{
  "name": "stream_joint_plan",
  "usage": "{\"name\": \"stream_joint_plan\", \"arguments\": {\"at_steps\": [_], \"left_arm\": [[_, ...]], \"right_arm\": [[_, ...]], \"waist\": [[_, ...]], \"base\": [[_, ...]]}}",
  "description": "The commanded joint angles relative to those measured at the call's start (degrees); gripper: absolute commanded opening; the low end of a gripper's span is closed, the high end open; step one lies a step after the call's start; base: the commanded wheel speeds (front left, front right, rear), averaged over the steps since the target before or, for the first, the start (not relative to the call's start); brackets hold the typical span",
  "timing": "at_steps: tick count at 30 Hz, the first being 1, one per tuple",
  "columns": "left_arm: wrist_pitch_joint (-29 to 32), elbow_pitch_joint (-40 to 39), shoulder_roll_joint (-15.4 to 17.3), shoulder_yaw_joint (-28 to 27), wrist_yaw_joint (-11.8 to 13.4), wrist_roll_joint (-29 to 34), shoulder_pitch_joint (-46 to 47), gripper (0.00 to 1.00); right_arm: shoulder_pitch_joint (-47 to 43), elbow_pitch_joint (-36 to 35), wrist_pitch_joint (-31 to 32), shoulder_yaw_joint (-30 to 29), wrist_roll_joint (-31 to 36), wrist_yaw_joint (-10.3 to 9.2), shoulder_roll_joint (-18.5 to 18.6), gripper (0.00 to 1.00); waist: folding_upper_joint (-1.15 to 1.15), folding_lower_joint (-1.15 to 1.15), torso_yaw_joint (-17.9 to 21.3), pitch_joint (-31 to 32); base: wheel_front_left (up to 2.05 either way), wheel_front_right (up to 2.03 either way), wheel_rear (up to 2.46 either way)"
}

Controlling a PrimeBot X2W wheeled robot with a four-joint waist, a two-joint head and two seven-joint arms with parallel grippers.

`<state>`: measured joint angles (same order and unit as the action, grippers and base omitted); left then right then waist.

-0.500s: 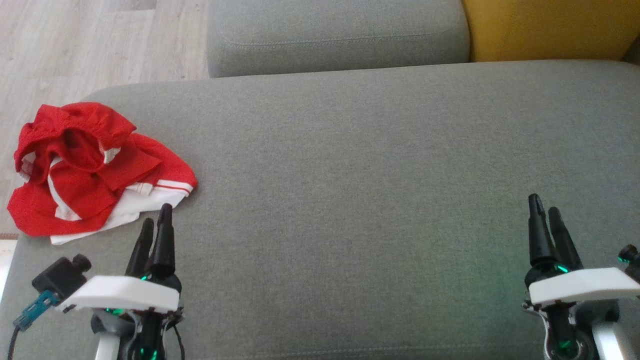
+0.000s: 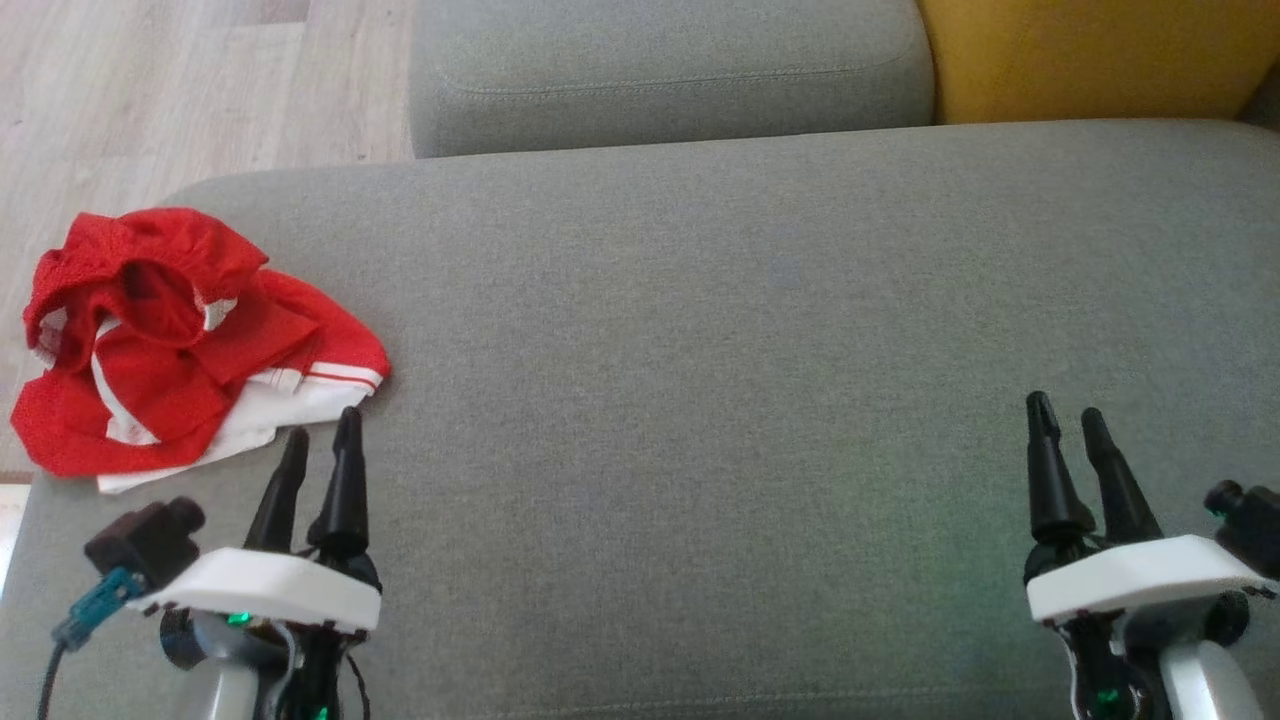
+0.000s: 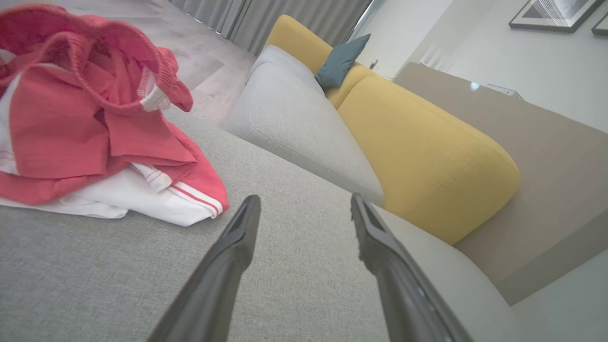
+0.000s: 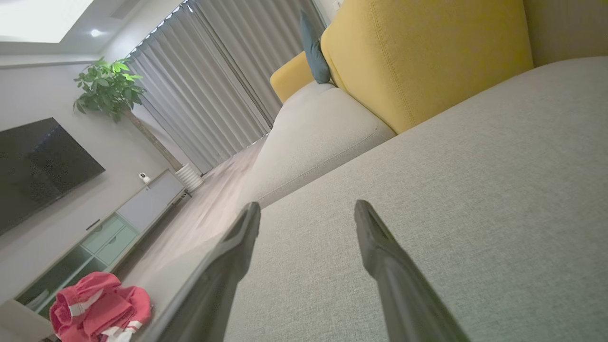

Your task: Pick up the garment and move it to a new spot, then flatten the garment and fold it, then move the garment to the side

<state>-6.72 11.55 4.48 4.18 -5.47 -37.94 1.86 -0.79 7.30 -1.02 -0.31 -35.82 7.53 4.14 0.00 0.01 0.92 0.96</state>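
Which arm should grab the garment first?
The left arm: its open jaws sit just short of the garment at the left end of the cushion, while the right arm is far across it.

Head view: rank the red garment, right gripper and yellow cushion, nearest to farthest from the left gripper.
1. Red garment, just ahead-left of the left gripper, at the seat's left edge.
2. Right gripper, across the seat to the right.
3. Yellow cushion, far right corner, beyond it.
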Motion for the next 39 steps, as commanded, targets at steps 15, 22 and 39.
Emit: {"name": "stream_joint_plan", "arguments": {"at_steps": [15,22,39], "left_arm": [[-3.2,-1.2,1.7,0.0,1.5,11.4,2.8,1.00],[-4.3,-0.3,1.9,0.3,2.2,16.0,2.7,1.00],[-7.2,1.4,2.1,0.9,3.4,26.1,3.1,1.00]], "right_arm": [[0.1,-3.7,-1.0,1.7,12.9,-0.03,0.0,1.00],[-0.5,-4.3,-1.5,2.2,17.8,-0.03,-0.2,1.00],[-1.6,-5.9,-2.5,3.6,29.0,-0.04,-0.7,1.00]], "waist": [[0.00,-0.01,0.1,0.0],[0.00,-0.01,0.2,0.2],[0.00,-0.01,0.3,0.4]], "base": [[0.00,0.00,0.00],[0.00,0.00,0.00],[0.00,0.00,0.00]]}}
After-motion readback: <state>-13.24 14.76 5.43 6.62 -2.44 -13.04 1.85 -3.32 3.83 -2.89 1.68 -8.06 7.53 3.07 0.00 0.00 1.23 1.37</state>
